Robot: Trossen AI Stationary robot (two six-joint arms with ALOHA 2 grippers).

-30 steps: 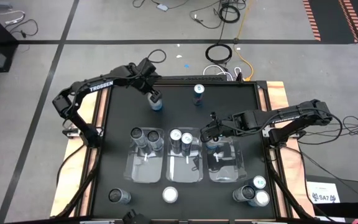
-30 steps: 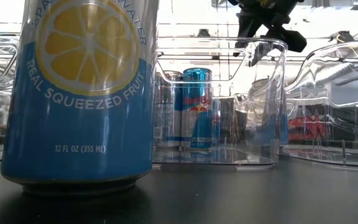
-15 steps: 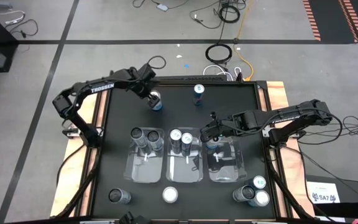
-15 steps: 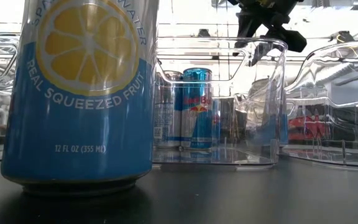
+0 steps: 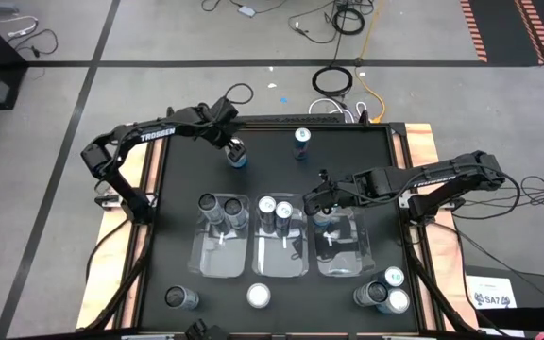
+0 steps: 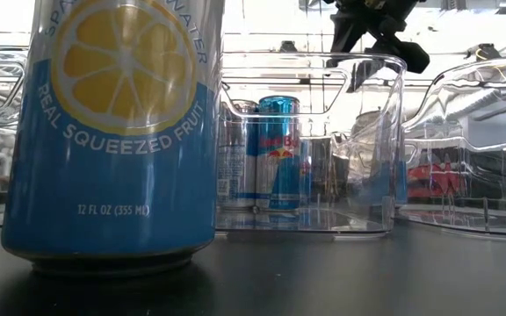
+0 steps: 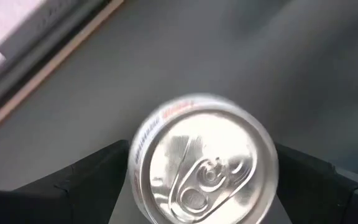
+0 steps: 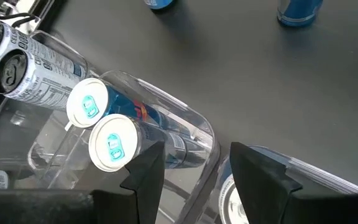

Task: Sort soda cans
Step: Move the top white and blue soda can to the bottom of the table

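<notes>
My left gripper (image 5: 234, 144) is at the table's far left, shut around a blue-and-silver soda can (image 5: 238, 153) whose silver top (image 7: 204, 160) fills the left wrist view. My right gripper (image 5: 321, 203) hangs open over the far end of the right clear bin (image 5: 346, 247), above its rim (image 6: 378, 60), touching nothing. A can top (image 8: 234, 200) shows below its fingers. The middle bin (image 5: 281, 247) holds two blue cans (image 8: 114, 142). The left bin (image 5: 221, 247) holds grey cans (image 8: 17, 68). Another blue can (image 5: 300, 140) stands on its base at the far middle. My left gripper holds the soda can by its side wall just under the top rim (image 7: 135, 163), pinched between the two fingers (image 7: 95, 183), one on each side. The fingers come from above, pointing down. The can is upright; whether its base is on the table I cannot tell.
Loose cans stand along the near edge: one dark (image 5: 179, 298), one white-topped (image 5: 258, 296), and three at the near right (image 5: 390, 291). A big lemon-print can (image 6: 117, 132) stands close before the low camera. Bare black tabletop lies between the bins and the far edge.
My left gripper has come down a little, and the can's silver top, hidden under it a second ago, now shows beside it. The can stays at about the same spot.
</notes>
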